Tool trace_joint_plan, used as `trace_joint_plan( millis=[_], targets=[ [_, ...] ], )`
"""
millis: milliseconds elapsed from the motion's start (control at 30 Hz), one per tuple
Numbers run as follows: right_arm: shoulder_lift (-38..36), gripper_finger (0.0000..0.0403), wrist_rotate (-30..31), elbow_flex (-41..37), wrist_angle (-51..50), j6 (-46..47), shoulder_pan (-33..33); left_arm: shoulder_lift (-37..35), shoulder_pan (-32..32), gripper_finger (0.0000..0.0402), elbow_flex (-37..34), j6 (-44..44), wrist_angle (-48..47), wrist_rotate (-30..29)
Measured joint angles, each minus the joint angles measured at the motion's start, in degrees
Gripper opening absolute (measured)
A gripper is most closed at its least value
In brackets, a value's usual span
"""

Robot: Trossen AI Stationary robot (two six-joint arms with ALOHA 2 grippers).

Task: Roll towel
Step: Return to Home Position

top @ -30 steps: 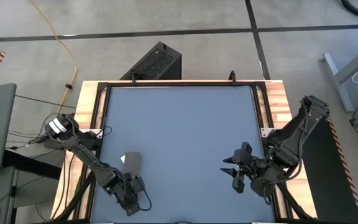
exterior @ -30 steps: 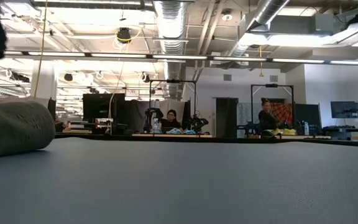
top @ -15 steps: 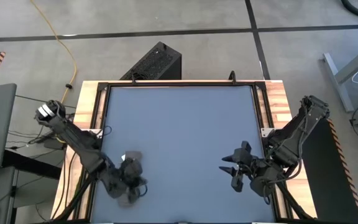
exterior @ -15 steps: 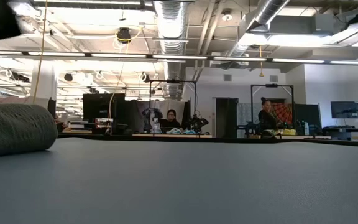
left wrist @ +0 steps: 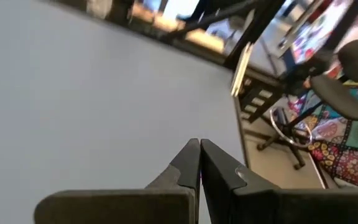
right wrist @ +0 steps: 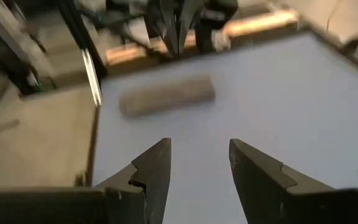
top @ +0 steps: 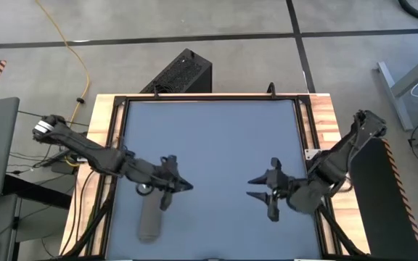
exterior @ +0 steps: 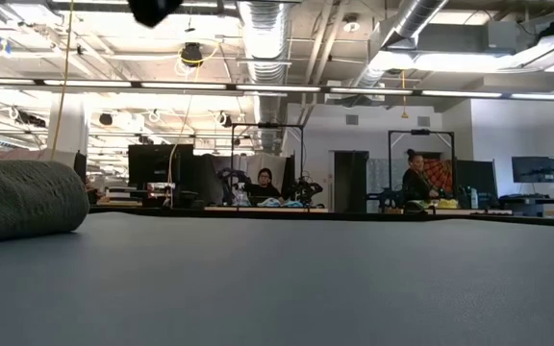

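Note:
The towel [top: 149, 217] is a taupe roll lying on its side on the grey table mat near the near-left corner. It also shows at the left of the low view [exterior: 22, 197] and in the right wrist view [right wrist: 166, 96]. My left gripper [top: 186, 187] is shut and empty. It hangs above the mat just to the right of the roll's far end, pointing toward the table's right; its own view shows the closed tips [left wrist: 199, 146]. My right gripper [top: 254, 189] stands open above the mat's right half, pointing left at the roll [right wrist: 199, 152], with nothing between its fingers.
Black rails [top: 107, 123] frame the mat [top: 209, 138], whose middle and far part hold nothing. A black box [top: 183, 72] stands on the floor beyond the far edge. People sit at desks in the room behind [exterior: 263, 183].
My left gripper, still shut, has risen from the roll's near end. It has swung toward the table's far side and right, and turned from pointing down to nearly level. The rolled towel stays on the mat. My right gripper has shifted a little toward the left and rolled.

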Motion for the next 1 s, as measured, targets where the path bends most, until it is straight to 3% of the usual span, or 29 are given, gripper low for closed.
trace_joint_plan(
  millis=[167, 300, 433, 567, 667, 800, 1000],
  targets=[
    [-5.89, 0.0161, -0.11, 0.02, 4.19, -8.11, -1.7, -8.45, 1.26, 0.0, -0.23, 6.51, -1.87, -0.33],
    [-12.3, 0.0098, -1.2, -3.45, 5.54, -11.68, -2.11, -15.97, 2.6, 0.0, -4.2, 9.21, -2.2, -0.39],
    [-21.29, 0.0022, -1.1, -14.13, 12.28, -8.32, -2.92, -25.43, 4.22, 0.0, -11.6, 8.68, -2.08, -0.46],
    [-28.89, 0.0021, -3.7, -28.69, 29.35, -6.53, -7.26, -35.75, 6.72, 0.0, -22.23, 6.12, 1.39, -0.34],
    [-31.71, 0.003, -10.24, -39.75, 43.78, -8.01, -13.35, -43.6, 9.44, 0.0, -30.62, 4.31, 6.64, -0.41],
    [-32.86, 0.0019, -23.01, -51.43, 58.61, -8.18, -26.33, -52.75, 13.4, 0.0, -39.23, 1.4, 11.49, 1.32],
    [-32.88, 0.0016, -42.74, -60.09, 65.64, -7.67, -46.71, -63.78, 17.02, 0.0, -46.39, -2.86, 12.18, 2.66]
  ],
)
